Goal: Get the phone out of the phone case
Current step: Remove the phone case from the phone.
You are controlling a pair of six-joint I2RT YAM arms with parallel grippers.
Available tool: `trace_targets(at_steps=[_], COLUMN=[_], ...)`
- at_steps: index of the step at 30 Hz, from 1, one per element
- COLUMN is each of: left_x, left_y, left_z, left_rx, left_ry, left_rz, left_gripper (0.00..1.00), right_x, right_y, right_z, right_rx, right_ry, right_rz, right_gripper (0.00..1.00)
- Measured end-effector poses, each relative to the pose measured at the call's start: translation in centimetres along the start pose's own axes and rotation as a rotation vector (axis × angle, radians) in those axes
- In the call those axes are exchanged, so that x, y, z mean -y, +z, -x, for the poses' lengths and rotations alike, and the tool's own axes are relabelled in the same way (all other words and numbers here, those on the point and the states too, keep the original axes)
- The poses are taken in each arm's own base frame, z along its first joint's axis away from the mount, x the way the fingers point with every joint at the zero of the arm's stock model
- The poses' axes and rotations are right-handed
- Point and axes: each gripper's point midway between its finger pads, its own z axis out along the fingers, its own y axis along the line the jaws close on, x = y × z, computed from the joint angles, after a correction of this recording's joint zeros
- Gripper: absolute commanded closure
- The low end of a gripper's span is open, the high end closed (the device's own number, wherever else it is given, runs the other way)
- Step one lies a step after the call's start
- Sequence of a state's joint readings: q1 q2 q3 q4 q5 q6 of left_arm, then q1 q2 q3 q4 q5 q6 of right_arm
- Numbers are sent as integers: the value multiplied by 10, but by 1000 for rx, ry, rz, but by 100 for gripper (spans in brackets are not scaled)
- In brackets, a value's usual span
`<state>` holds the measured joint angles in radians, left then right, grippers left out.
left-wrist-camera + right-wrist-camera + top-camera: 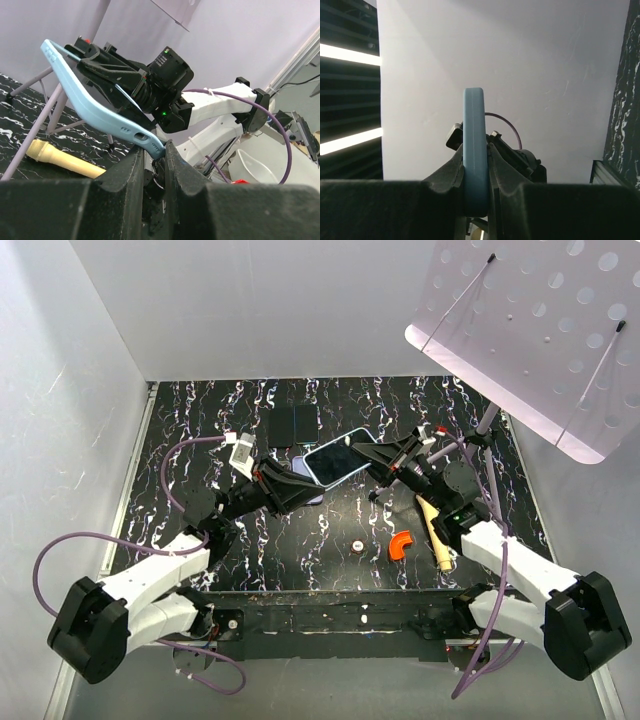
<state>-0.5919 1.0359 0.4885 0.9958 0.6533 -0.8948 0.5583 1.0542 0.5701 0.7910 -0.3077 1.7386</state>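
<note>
The phone, dark screen up, sits in a light blue case [340, 458] held tilted above the middle of the table. My left gripper [300, 478] is shut on the case's near left corner. In the left wrist view the case's blue edge [95, 107] runs up to the left from between my fingertips [156, 152]. My right gripper [383, 462] is shut on the opposite right end. In the right wrist view the case [474, 130] stands edge-on, pinched between the two fingers [475, 160]. The right gripper [115, 70] also shows in the left wrist view.
A dark flat rectangle [293, 425] lies on the black marbled table [200, 410] behind the phone. An orange curved piece [401, 544], a beige cylinder [432, 530] and a small white round thing [357, 545] lie in front. A perforated board [540, 330] on a stand overhangs the right.
</note>
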Motion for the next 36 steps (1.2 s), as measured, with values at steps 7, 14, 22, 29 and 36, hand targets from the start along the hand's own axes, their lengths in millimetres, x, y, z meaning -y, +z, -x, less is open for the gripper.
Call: trace_targets(at_steps=[7,14,22,29,36], left_x=[4,19,-3,6,24], left_y=[-4,-10,-8,-18,-37], left_z=[0,1,2,-7,-18], left_rx=[4,-20,-77,-88,-163], left_ry=[86,187,98,-44,-64], left_rz=[-51,-87,88,77,76], left_gripper=[100,100,100,43,27], right_x=[-1,-4,5,13,-3], right_y=[1,1,6,8,-1], right_z=[-3,-16,-5,-17,-46], right_rx=[-22,-79,-47,-131,-294], right_ry=[92,107,117,30,-177], right_rz=[40,75,64,34,29], right_gripper=[99,99,99,99,99])
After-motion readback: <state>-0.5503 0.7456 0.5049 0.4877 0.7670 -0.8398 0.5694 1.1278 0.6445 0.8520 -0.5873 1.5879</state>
